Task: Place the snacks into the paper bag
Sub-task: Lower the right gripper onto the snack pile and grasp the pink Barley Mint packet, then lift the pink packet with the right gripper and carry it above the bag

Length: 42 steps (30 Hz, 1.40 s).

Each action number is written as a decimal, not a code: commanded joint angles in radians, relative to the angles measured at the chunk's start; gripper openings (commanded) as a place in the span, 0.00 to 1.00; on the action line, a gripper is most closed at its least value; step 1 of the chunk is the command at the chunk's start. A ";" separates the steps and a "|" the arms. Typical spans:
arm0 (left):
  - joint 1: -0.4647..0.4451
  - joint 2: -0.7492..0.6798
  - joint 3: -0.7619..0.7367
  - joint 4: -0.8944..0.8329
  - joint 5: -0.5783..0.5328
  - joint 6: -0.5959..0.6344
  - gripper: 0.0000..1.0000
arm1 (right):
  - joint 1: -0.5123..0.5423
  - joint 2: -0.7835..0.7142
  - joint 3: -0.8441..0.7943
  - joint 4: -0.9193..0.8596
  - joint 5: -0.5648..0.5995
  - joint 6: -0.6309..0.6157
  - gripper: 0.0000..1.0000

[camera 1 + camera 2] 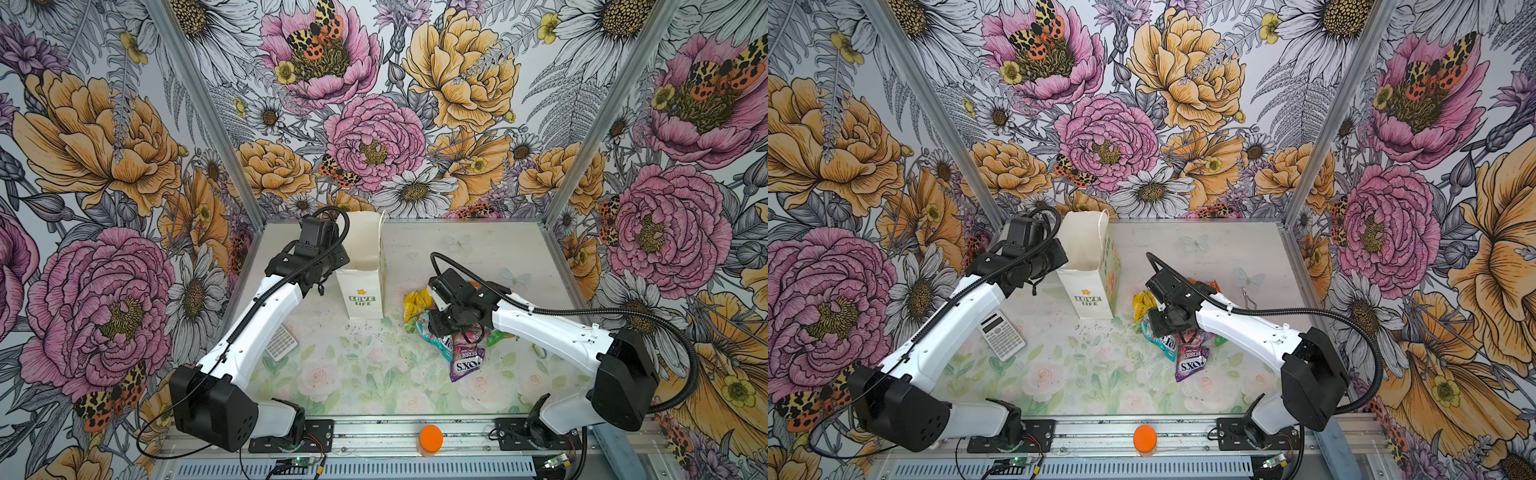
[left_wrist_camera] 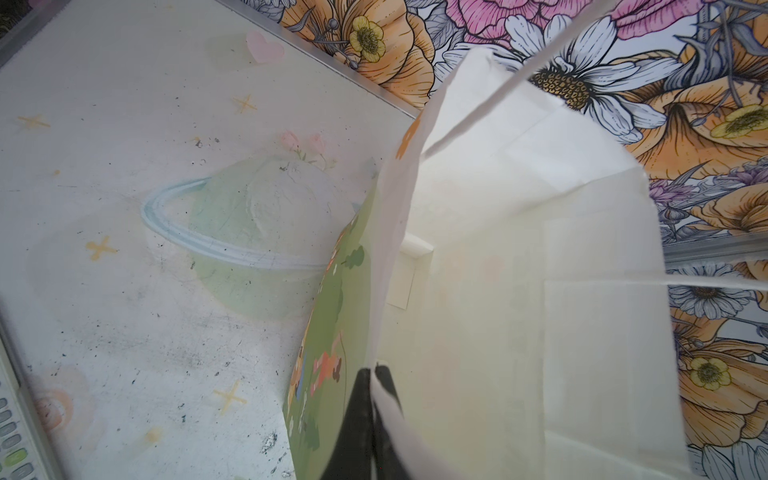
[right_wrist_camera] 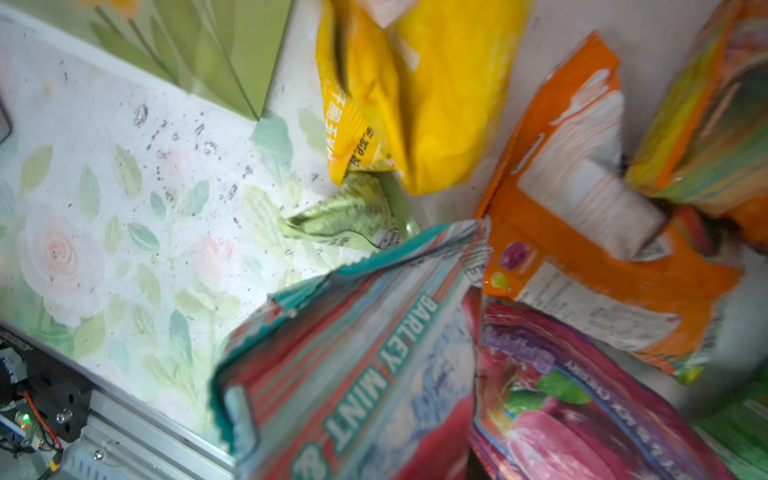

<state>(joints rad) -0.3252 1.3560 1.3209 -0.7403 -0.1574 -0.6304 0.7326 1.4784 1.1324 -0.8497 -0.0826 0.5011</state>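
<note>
Pinching the paper bag (image 1: pixel 360 291) by its rim in our left end effector (image 2: pixel 374 374), we hang our right end effector (image 1: pixel 453 328) directly over the snacks (image 1: pixel 467 361) just beside the bag; whether it grips one we cannot tell.

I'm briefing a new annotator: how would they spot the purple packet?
Start at the upright white LOVE LIFE paper bag. Right of it lies a heap of snacks; the purple packet sticks out nearest the viewer, alone reading BERRIES.
</note>
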 commanded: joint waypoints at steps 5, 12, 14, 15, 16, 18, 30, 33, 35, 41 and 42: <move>-0.008 -0.019 -0.003 0.024 -0.012 -0.006 0.00 | -0.034 0.024 0.049 -0.002 -0.040 -0.071 0.38; -0.006 -0.015 0.001 0.029 0.003 -0.008 0.00 | -0.060 -0.013 0.109 -0.003 -0.075 -0.099 0.35; -0.008 -0.019 -0.003 0.037 0.012 -0.013 0.00 | -0.073 -0.033 0.140 -0.003 -0.084 -0.102 0.34; -0.010 -0.021 -0.003 0.040 0.013 -0.015 0.00 | -0.078 -0.040 0.153 -0.003 -0.088 -0.102 0.33; -0.008 -0.024 -0.007 0.044 0.015 -0.018 0.00 | -0.084 -0.049 0.175 -0.003 -0.091 -0.102 0.33; -0.009 -0.029 -0.013 0.048 0.016 -0.023 0.00 | -0.091 -0.059 0.227 -0.003 -0.089 -0.102 0.33; -0.012 -0.069 -0.055 0.084 -0.006 -0.054 0.00 | -0.093 0.046 0.689 0.034 0.026 -0.071 0.33; -0.014 -0.072 -0.058 0.084 -0.016 -0.056 0.00 | -0.091 0.087 0.791 0.110 -0.003 -0.042 0.30; -0.017 -0.071 -0.061 0.084 -0.022 -0.061 0.00 | -0.088 0.113 0.842 0.181 -0.036 -0.017 0.29; -0.040 -0.055 -0.055 0.090 -0.033 -0.069 0.00 | -0.039 0.211 0.944 0.336 -0.030 0.035 0.30; -0.047 -0.050 -0.052 0.090 -0.037 -0.069 0.00 | -0.030 0.232 0.970 0.341 -0.018 0.036 0.30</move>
<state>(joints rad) -0.3553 1.3067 1.2675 -0.6903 -0.1661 -0.6834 0.6765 1.6718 2.0411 -0.6250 -0.1059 0.5079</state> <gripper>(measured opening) 0.050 0.305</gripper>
